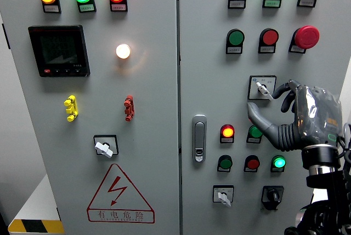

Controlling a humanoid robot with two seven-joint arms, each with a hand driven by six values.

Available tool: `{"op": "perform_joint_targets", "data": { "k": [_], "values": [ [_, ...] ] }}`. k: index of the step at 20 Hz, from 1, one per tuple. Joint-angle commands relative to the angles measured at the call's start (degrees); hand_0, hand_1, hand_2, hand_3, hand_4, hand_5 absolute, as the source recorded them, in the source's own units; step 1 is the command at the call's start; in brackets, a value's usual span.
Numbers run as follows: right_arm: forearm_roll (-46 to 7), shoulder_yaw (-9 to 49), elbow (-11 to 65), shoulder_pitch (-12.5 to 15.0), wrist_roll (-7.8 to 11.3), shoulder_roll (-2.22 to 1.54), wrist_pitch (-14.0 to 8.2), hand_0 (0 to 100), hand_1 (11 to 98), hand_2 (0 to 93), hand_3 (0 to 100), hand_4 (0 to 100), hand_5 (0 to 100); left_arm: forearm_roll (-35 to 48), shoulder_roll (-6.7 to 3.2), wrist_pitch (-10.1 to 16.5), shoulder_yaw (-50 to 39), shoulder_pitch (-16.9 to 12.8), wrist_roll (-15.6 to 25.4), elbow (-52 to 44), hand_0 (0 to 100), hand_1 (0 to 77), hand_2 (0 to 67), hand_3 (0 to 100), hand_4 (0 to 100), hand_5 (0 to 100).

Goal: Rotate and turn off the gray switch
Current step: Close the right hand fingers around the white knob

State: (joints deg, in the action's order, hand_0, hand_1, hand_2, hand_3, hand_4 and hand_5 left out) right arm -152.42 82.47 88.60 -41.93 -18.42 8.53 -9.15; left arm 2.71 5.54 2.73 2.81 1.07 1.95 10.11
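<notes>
The gray rotary switch (263, 88) sits on a square plate in the middle of the right cabinet door, its white-gray handle slanting down to the right. My right hand (264, 100) comes up from the lower right and hovers at the switch. Its curled index finger (281, 89) is just right of the handle's tip, and I cannot tell if it touches. The thumb (258, 118) stretches out below the plate, apart from the handle. The hand is open and holds nothing. My left arm does not show.
Red and green pushbuttons and lamps surround the switch, with a red mushroom button (307, 36) above right. Another gray switch (223, 195) and a black one (272, 194) sit below. A door handle (199, 138) and the left door's meter (58, 50) lie further left.
</notes>
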Motion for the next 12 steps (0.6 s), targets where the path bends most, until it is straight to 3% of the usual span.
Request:
{"op": "perform_joint_targets", "data": {
  "k": [1,12],
  "values": [
    [0.0,0.0,-0.3,-0.4,0.05,0.0,-0.1,14,37.3,58.8,84,84,96,0.0,0.0,0.0,0.0,0.0,0.0,0.0,0,0.0,10.1,21,12,13],
    [-0.2,-0.1,-0.7,-1.0,0.23,0.0,0.1,20,35.9,61.1,86,83,96,0.0,0.0,0.1,0.0,0.1,0.1,0.0,0,0.0,10.1,21,12,13]
  ]
}}
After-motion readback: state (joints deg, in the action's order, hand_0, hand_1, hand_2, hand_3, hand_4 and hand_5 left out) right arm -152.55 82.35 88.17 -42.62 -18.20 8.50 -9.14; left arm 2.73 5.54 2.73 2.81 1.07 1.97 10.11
